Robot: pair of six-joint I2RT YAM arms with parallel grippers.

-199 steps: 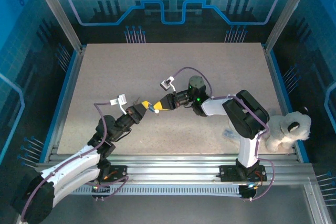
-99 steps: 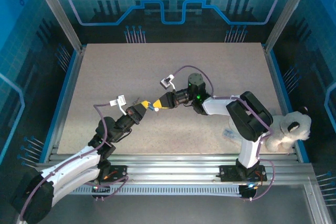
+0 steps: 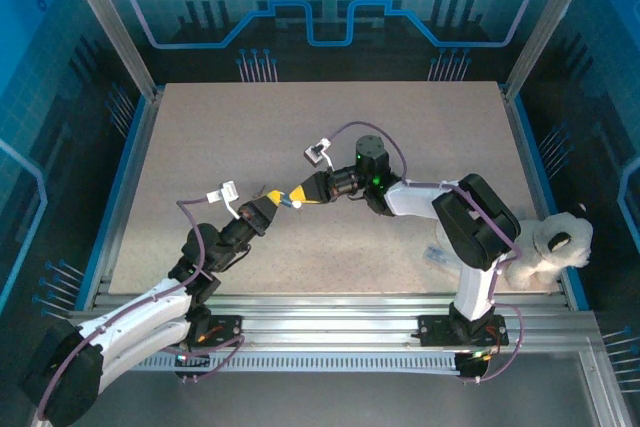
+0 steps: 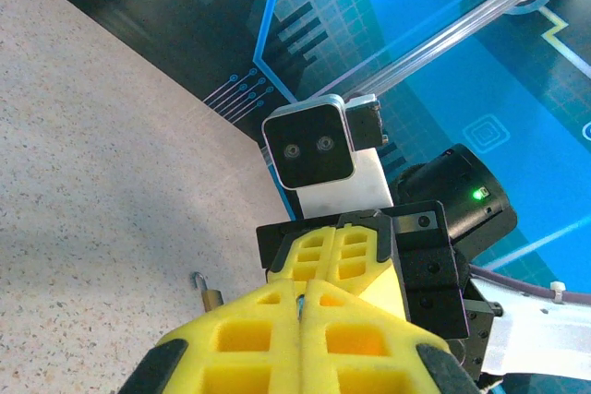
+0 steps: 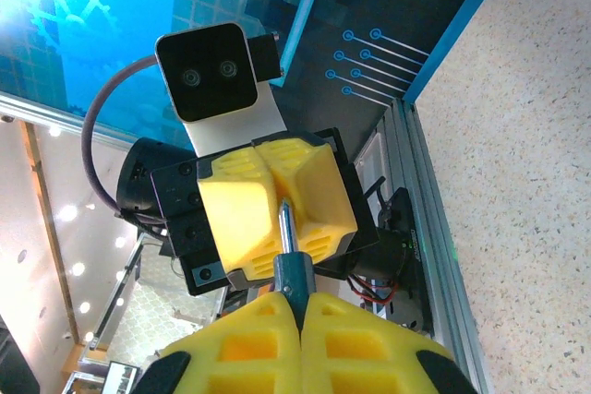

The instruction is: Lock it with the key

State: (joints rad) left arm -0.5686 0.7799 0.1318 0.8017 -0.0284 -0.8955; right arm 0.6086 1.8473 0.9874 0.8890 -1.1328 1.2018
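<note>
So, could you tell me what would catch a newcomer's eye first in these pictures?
The right tool and left tool face each other tip to tip above the middle of the table, the right gripping a teal-headed key. A plush toy sits at the table's right edge.

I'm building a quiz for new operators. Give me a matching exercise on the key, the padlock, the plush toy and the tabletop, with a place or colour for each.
1. key
2. padlock
3. plush toy
4. tabletop

A. speckled beige
B. white and grey
C. brass-coloured
D. pinched in the right gripper

Pairs: 1-D, 2-C, 3-B, 4-A
</note>
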